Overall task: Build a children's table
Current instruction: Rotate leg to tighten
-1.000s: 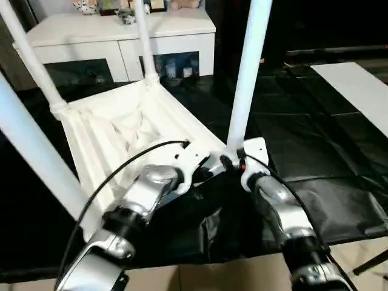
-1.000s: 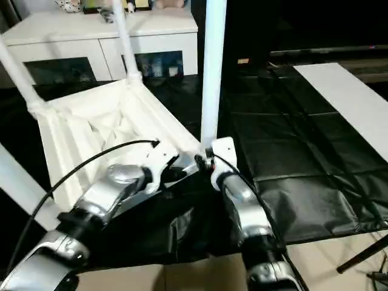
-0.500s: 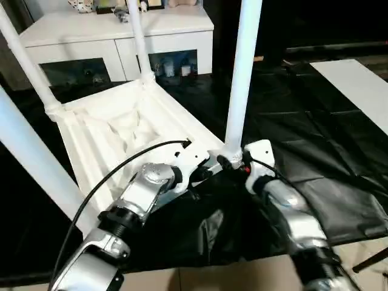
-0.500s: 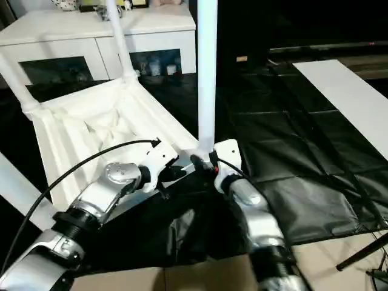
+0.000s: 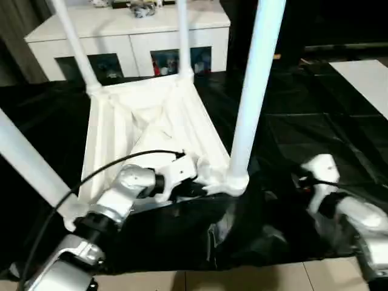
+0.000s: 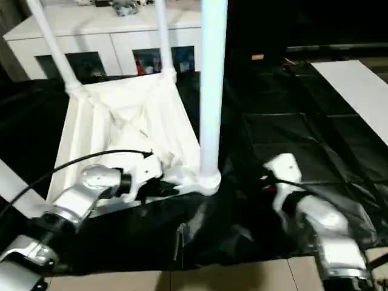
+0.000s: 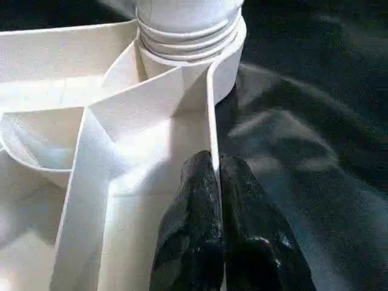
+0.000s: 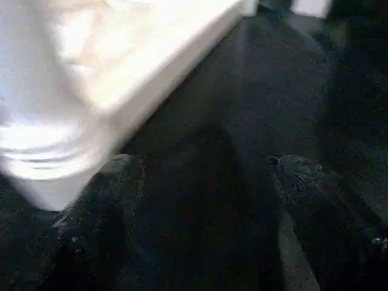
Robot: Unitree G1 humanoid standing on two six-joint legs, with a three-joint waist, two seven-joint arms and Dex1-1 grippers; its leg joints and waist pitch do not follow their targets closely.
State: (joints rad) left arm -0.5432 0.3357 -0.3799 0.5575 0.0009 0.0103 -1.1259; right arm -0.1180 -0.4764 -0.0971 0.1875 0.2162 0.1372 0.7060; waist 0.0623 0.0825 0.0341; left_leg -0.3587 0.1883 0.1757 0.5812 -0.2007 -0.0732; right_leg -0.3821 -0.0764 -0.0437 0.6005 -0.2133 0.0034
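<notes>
The white tabletop (image 5: pixel 145 121) lies upside down on a black sheet, its ribbed underside facing up. Four white legs stand in its corner sockets. The near right leg (image 5: pixel 251 91) rises from its socket (image 5: pixel 233 182), with two far legs (image 5: pixel 76 42) (image 5: pixel 183 36) and a near left leg (image 5: pixel 27 163). My left gripper (image 7: pixel 217 167) is shut on the thin rim (image 7: pixel 210 121) just beside that near right socket. My right gripper (image 8: pixel 206 163) hangs open over the sheet to the right of the socket, apart from the leg and holding nothing.
A white glass-door cabinet (image 5: pixel 130 36) stands behind the tabletop. The black sheet (image 5: pixel 315 109) stretches to the right, wrinkled near the front. A white board (image 5: pixel 364 79) lies at the far right. Bare tan floor (image 5: pixel 242 279) shows at the front edge.
My right gripper has let go of the base of the near right leg and drawn back to the right. The left gripper keeps its hold on the rim. The camera has shifted.
</notes>
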